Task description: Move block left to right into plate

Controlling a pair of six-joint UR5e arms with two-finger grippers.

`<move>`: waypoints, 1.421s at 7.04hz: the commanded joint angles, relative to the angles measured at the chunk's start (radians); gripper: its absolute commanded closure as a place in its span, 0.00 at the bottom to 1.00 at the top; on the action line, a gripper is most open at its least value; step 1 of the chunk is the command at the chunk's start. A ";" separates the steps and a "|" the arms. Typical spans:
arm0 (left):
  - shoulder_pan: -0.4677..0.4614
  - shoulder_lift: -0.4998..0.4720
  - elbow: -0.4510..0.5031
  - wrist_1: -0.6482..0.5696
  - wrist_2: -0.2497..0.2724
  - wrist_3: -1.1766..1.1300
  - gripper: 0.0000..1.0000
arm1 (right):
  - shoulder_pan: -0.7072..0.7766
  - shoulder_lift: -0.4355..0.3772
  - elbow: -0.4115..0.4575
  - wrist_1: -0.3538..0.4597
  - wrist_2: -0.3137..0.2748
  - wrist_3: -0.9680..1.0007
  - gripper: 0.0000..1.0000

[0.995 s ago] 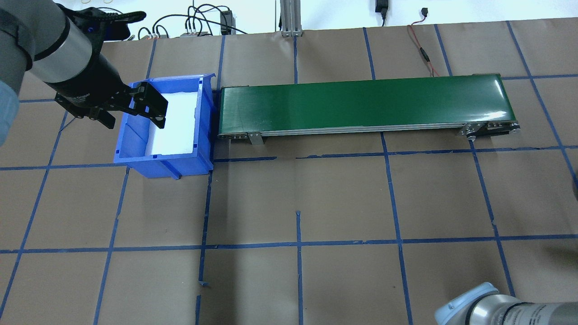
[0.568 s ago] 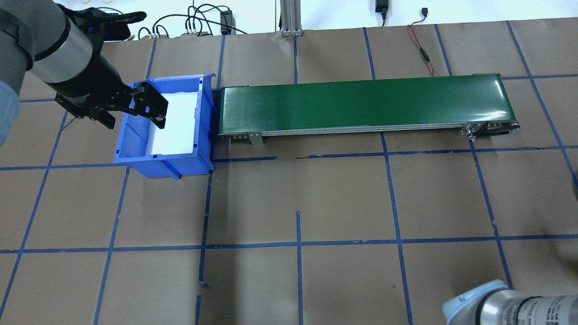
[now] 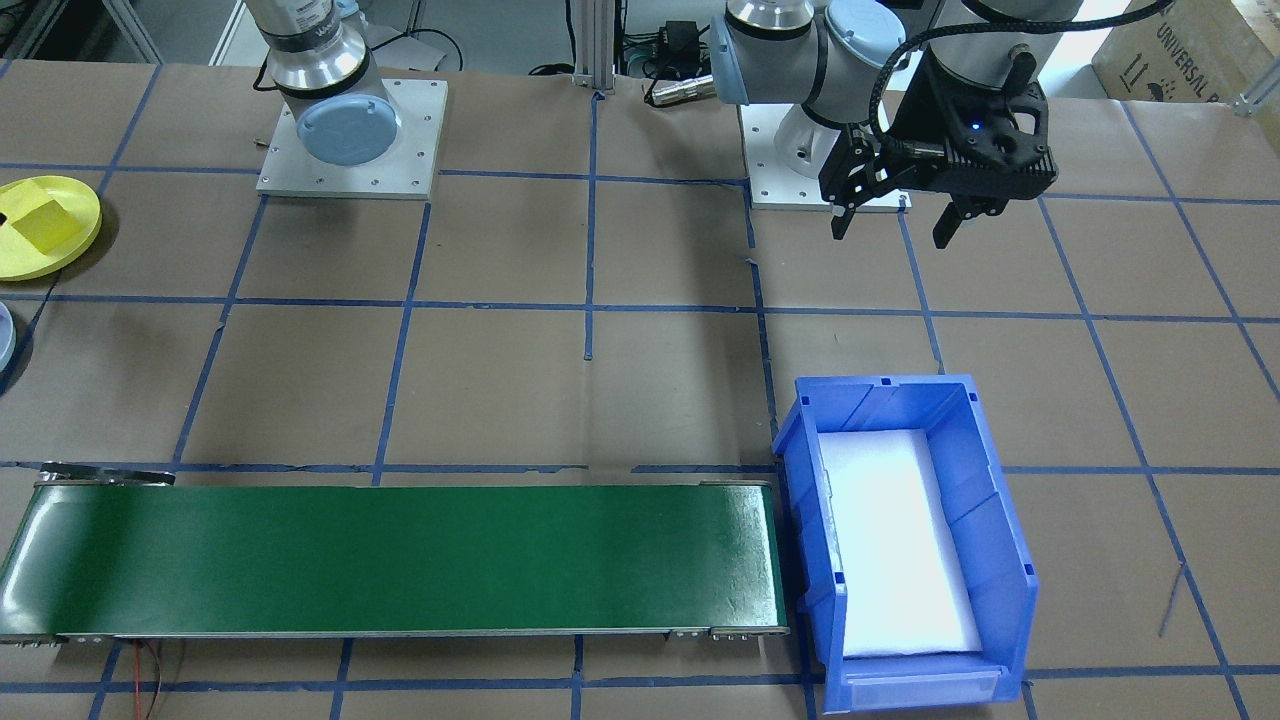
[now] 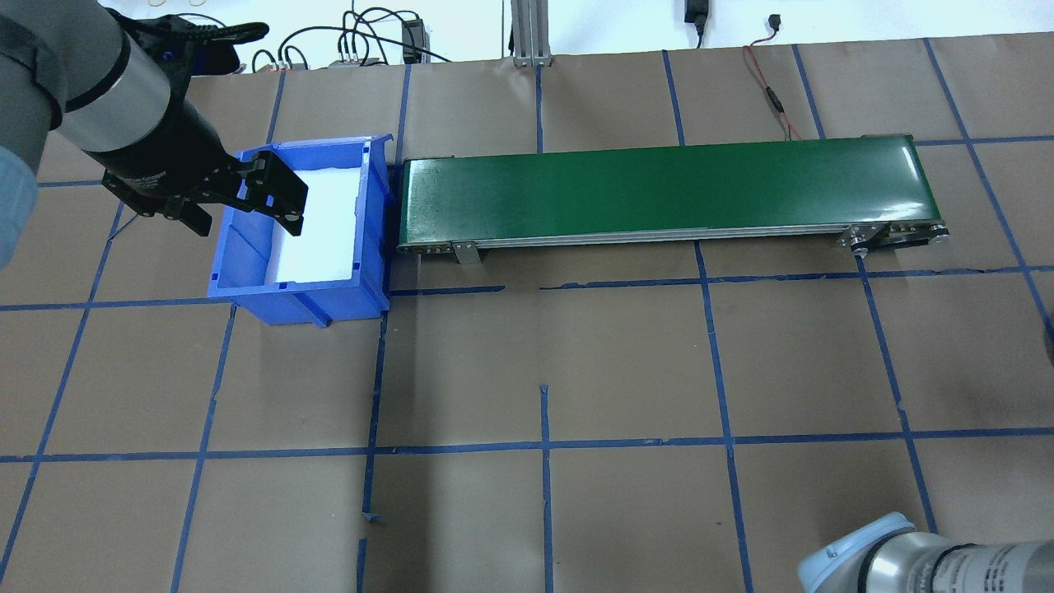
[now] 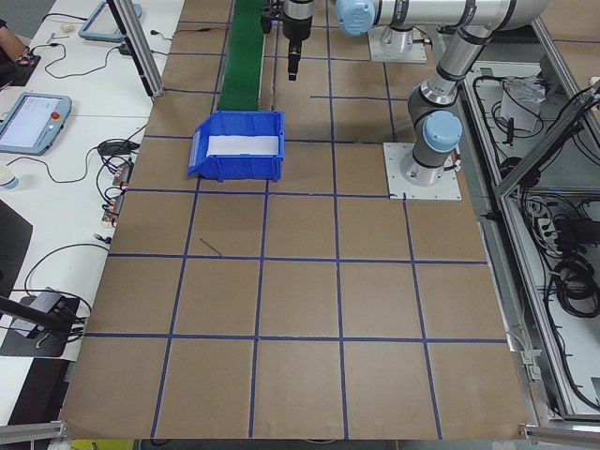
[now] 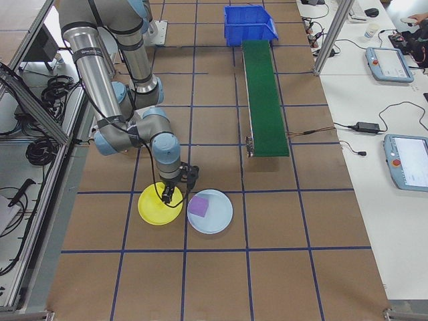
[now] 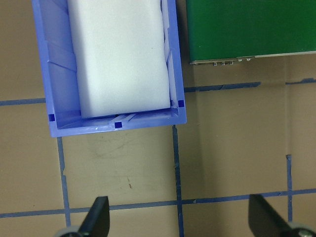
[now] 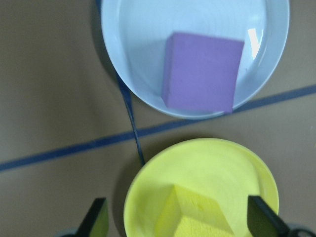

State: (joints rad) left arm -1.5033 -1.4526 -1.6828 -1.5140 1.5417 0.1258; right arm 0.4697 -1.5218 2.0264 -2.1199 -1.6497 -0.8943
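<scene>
A yellow block (image 8: 197,217) lies in the yellow plate (image 8: 217,168), seen at the left edge of the front view as the block (image 3: 45,225) in the plate (image 3: 72,192). My right gripper (image 8: 178,219) hovers open just over it, fingers spread to either side of the block and apart from it. From the right side view, this gripper (image 6: 170,194) is over the plate (image 6: 150,208). My left gripper (image 3: 895,215) hangs open and empty above the table beside the blue bin (image 3: 990,500); its wrist view shows the gripper (image 7: 180,222) with bare paper under it.
A pale blue plate (image 8: 148,29) holding a purple block (image 8: 202,71) sits just beside the yellow plate. A green conveyor belt (image 4: 659,189) runs from the blue bin (image 4: 239,255), which holds a white foam liner (image 4: 321,218). Cables lie along the far table edge.
The right arm's elbow at the bottom right of the overhead view has shifted slightly. The left arm and gripper have stayed where they were.
</scene>
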 commanded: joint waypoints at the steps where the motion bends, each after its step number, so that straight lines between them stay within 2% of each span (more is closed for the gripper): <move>1: -0.002 0.000 0.000 0.000 0.000 0.000 0.00 | 0.339 -0.066 -0.133 0.170 -0.082 0.297 0.00; 3: -0.002 0.000 0.000 0.000 0.000 0.000 0.00 | 0.652 -0.061 -0.250 0.308 -0.059 0.624 0.00; 4: -0.002 0.000 0.000 0.000 0.000 0.000 0.00 | 0.807 -0.057 -0.318 0.328 0.012 0.734 0.00; 5: -0.002 0.000 0.000 0.000 0.000 0.000 0.00 | 0.889 -0.032 -0.395 0.352 0.118 0.755 0.00; 7: -0.002 0.000 0.000 0.000 0.000 0.000 0.00 | 1.050 0.009 -0.567 0.496 0.119 0.886 0.00; 9: -0.002 0.000 0.000 0.000 0.000 0.000 0.00 | 1.087 0.000 -0.572 0.604 0.113 0.933 0.00; 10: -0.002 0.000 0.000 0.000 0.000 0.000 0.00 | 1.086 0.000 -0.568 0.654 0.050 0.925 0.00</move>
State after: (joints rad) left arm -1.5048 -1.4527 -1.6828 -1.5140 1.5416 0.1254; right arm 1.5471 -1.5190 1.4577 -1.5268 -1.5511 0.0261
